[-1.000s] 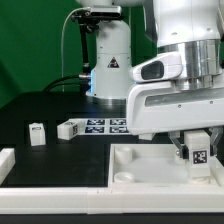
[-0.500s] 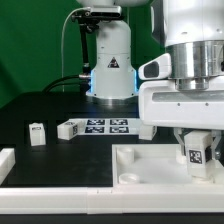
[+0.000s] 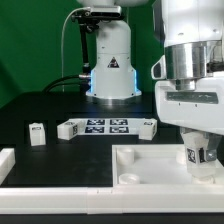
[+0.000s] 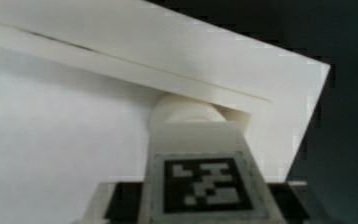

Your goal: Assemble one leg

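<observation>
My gripper (image 3: 198, 148) is shut on a leg (image 3: 198, 154), a small white block with a black-and-white tag. It holds the leg upright over the near right corner of the large white square panel (image 3: 150, 168). In the wrist view the leg (image 4: 202, 165) sits between my dark fingers (image 4: 126, 203), its far end at a round corner socket of the panel (image 4: 69, 120). I cannot tell whether the leg touches the socket. A second leg (image 3: 37, 133) stands on the table at the exterior view's left.
The marker board (image 3: 105, 126) lies behind the panel, with a small tagged block (image 3: 68, 130) at its left end and another (image 3: 147, 127) at its right. A white part (image 3: 5, 160) lies at the left edge. The robot base (image 3: 110, 60) stands behind.
The arm's wrist body has turned. The held leg has stayed over the panel's near right corner, at about the same height.
</observation>
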`<state>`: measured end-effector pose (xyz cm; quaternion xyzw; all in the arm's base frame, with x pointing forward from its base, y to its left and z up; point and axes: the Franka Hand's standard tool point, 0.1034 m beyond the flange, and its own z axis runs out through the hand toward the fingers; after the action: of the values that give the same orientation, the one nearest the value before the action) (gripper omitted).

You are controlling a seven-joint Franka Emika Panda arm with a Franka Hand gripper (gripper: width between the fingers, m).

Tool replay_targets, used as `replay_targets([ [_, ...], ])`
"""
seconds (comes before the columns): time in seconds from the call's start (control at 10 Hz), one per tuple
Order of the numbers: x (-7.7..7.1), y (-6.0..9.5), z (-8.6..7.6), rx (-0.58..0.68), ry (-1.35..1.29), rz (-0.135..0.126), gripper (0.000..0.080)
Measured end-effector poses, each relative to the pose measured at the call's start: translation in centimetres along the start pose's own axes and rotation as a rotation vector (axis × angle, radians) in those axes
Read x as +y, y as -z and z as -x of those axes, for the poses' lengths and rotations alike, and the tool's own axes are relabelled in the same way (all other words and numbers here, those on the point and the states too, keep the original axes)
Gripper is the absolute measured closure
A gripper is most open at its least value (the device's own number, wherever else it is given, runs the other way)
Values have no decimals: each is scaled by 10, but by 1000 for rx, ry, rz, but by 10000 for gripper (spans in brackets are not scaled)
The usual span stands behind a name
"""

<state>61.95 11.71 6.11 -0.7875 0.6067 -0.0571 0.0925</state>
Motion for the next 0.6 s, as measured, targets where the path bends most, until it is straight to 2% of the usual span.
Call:
replay_targets([
  [0.1, 0, 0, 0, -2, -28, -1, 474],
  [0.2, 0, 0, 0, -1, 9, 0, 339],
  [0.3, 0, 0, 0, -2, 36, 0, 339],
  [0.4, 0, 0, 1, -2, 36, 0, 196],
  [0.5, -1, 0, 4, -1, 79, -10, 162],
  [0.6, -2, 1, 4, 7, 253, -17, 162],
])
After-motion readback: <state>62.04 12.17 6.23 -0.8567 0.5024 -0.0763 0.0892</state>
